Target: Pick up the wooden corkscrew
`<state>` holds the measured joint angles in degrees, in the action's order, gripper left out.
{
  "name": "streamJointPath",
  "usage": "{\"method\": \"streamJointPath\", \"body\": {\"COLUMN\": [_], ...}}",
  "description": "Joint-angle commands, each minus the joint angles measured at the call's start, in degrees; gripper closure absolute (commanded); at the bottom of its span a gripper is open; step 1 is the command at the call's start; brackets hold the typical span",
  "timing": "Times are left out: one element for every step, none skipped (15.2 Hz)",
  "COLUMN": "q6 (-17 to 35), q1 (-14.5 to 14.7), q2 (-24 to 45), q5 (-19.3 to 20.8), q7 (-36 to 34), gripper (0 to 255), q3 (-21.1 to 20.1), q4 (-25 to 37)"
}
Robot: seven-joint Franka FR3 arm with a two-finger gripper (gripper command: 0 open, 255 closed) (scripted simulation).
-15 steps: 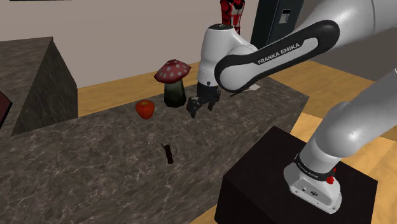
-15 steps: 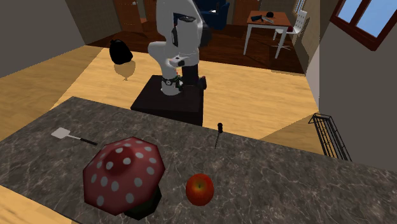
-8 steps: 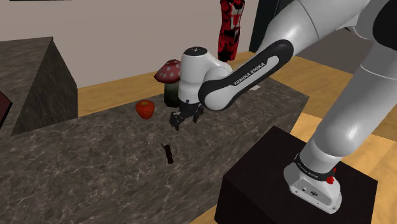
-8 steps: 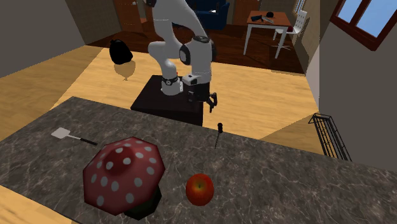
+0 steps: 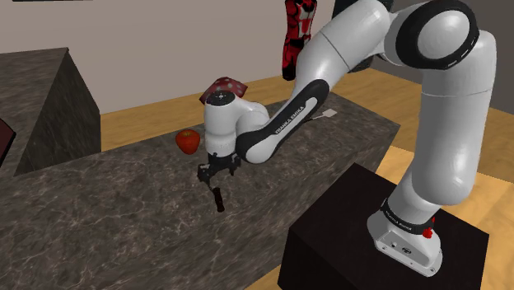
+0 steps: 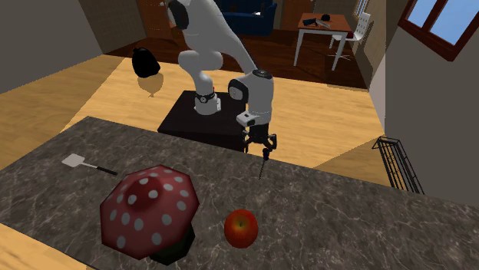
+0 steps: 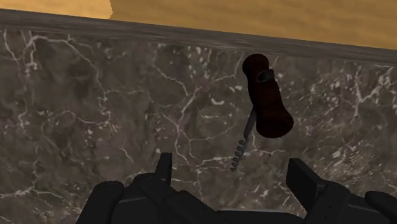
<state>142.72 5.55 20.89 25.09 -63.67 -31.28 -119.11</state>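
The corkscrew lies flat on the dark marble counter, near the edge facing the stand. It has a dark reddish-brown handle and a thin metal spiral. My black gripper hangs just above it, open, with nothing between its fingers. In the wrist view the spiral's tip points into the gap between the two fingers, and the handle lies beyond them, close to the counter edge. In the second exterior view the gripper hovers right over the corkscrew.
A red spotted mushroom figure and a red apple stand on the counter's far side from the stand. A white spatula lies toward the second exterior view's left. The black stand sits beside the counter.
The arm has swung toward the shoulder view's left and lowered, bringing the open gripper from near the mushroom to just above the corkscrew. The corkscrew has not moved.
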Motion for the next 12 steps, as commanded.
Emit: {"method": "streamJointPath", "body": {"q6": [-0.2, -0.4, -0.5, 0.0, 0.5, 0.9, 1.4, 1.9, 2.3, 2.8, 3.1, 3.1], "q1": [2.9, 4.3, 5.0, 5.3, 5.6, 5.8, 6.1, 6.3, 6.6, 6.9, 7.0, 7.0], "q2": [5.0, 7.3, 8.5, 9.0, 9.6, 10.1, 10.7, 11.3, 11.8, 12.4, 12.8, 12.8], "q5": [3.4, 4.6, 5.1, 5.6, 6.0, 6.5, 6.9, 7.4, 7.8, 8.3, 8.5, 8.5], "q7": [-3.4, -4.6, -5.1, -5.5, -5.8, -6.2, -6.5, -6.9, -7.2, -7.5, -7.7, -7.7], "gripper": [0, 0, 0, 0, 0, 0, 0, 0, 0, 0, 0, 0], "q3": [2.0, 3.0, 3.4, 3.8, 4.2, 4.5, 4.9, 5.2, 5.6, 5.9, 6.2, 6.2], "q4": [4.2, 6.4, 7.6, 7.6, 7.6, 7.7, 7.7, 7.8, 7.9, 8.0, 8.0, 8.0]}}
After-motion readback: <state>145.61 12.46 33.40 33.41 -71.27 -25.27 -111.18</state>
